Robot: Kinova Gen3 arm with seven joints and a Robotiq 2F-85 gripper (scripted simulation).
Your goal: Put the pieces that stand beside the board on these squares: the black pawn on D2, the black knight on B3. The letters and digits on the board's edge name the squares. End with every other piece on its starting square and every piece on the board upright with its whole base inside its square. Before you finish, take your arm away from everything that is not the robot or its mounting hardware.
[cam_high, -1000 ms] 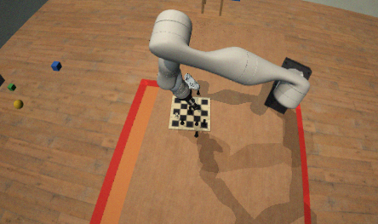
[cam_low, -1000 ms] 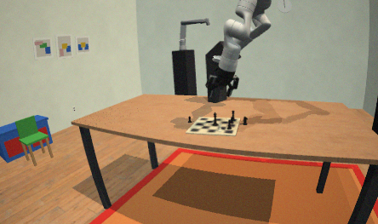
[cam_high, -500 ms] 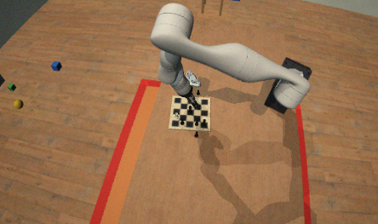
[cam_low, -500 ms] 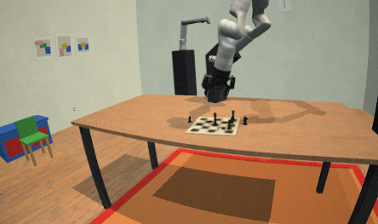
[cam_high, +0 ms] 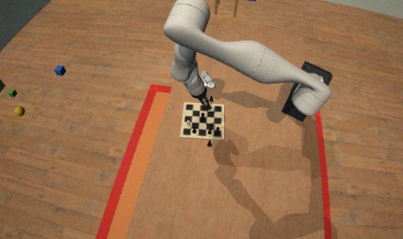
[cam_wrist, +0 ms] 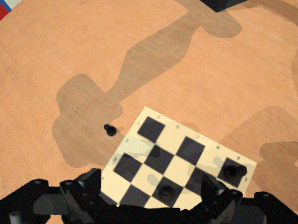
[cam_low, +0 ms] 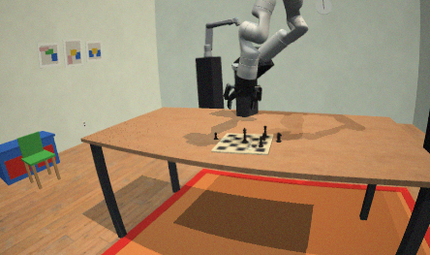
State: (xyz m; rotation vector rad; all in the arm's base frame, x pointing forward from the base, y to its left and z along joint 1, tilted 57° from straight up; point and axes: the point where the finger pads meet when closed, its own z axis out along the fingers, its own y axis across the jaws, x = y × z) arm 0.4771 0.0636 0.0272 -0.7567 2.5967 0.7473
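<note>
The small chessboard (cam_high: 186, 134) (cam_low: 219, 149) (cam_wrist: 170, 123) lies on the wooden table. A small black pawn (cam_low: 216, 136) (cam_wrist: 109, 129) stands on the table just off one board edge; in the top view it shows beside the gripper. Another black piece, likely the knight (cam_high: 209, 144) (cam_low: 279, 138), stands off the opposite edge. Several black pieces (cam_high: 202, 116) (cam_low: 244, 135) (cam_wrist: 233, 173) and one white piece (cam_high: 188, 123) stand on the board. My gripper (cam_high: 206, 105) (cam_low: 246, 113) (cam_wrist: 151, 183) is open and empty. It hangs above the board's edge on the pawn's side.
The black robot base block (cam_high: 307, 91) (cam_low: 209, 88) stands on the table beyond the board. A red-bordered orange rug (cam_high: 141, 159) (cam_low: 232, 179) lies on the floor under the table. Small coloured toys (cam_high: 60, 70) lie on the floor far away.
</note>
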